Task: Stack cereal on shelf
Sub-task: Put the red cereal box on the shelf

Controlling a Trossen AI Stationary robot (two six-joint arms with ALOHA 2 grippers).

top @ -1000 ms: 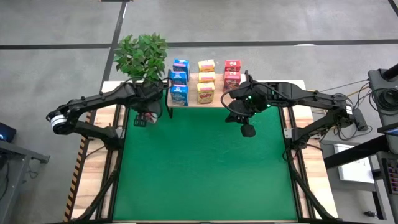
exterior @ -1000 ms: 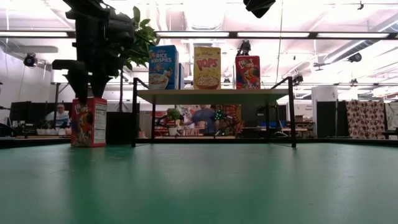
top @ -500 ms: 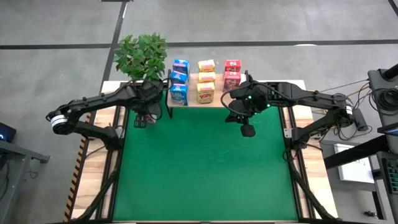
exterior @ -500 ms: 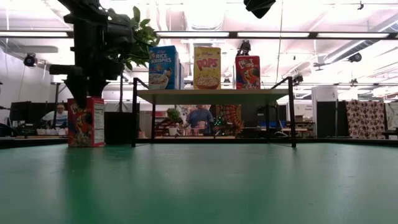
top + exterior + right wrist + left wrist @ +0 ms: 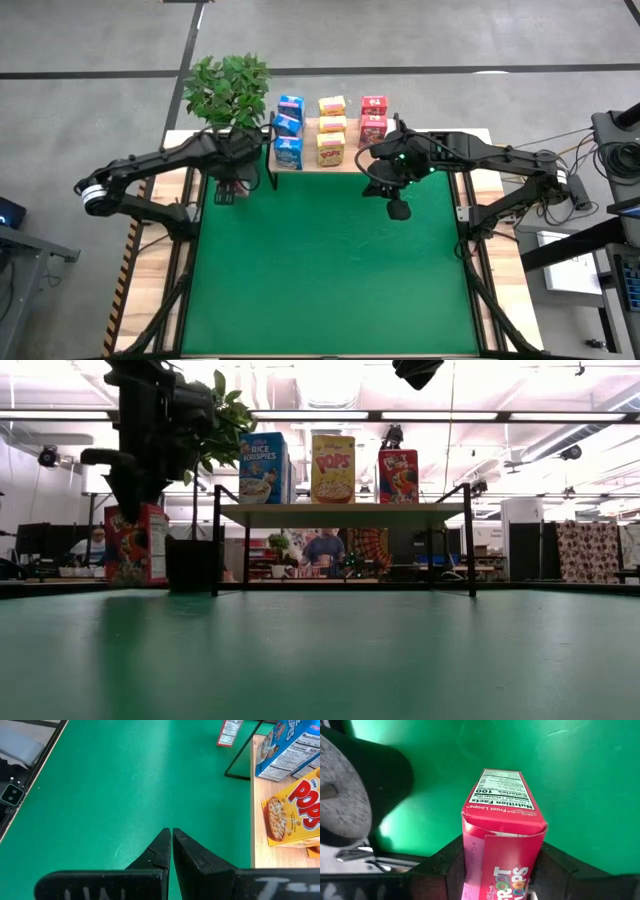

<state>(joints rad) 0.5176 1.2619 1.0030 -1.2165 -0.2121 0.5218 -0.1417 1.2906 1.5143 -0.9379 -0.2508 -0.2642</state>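
Left hand (image 5: 500,870) clamps the red cereal box (image 5: 502,815), label readable only wrist-side.

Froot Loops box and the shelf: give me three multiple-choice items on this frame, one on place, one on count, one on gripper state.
1. Where is the red Froot Loops box?
A. On the shelf
B. Between the left gripper's fingers, beside the shelf's left end
C. Under the right gripper

2. How many cereal boxes sit on the shelf?
A. Five
B. Eight
C. Twelve

3. How is the right gripper?
A. Shut, holding nothing
B. Wide open
C. Shut on a yellow box

Key:
1 B: the left wrist view shows the left gripper with a finger on each side of the box.
2 B: the high view shows three blue, three yellow, two red.
3 A: its fingers meet over the bare green mat.
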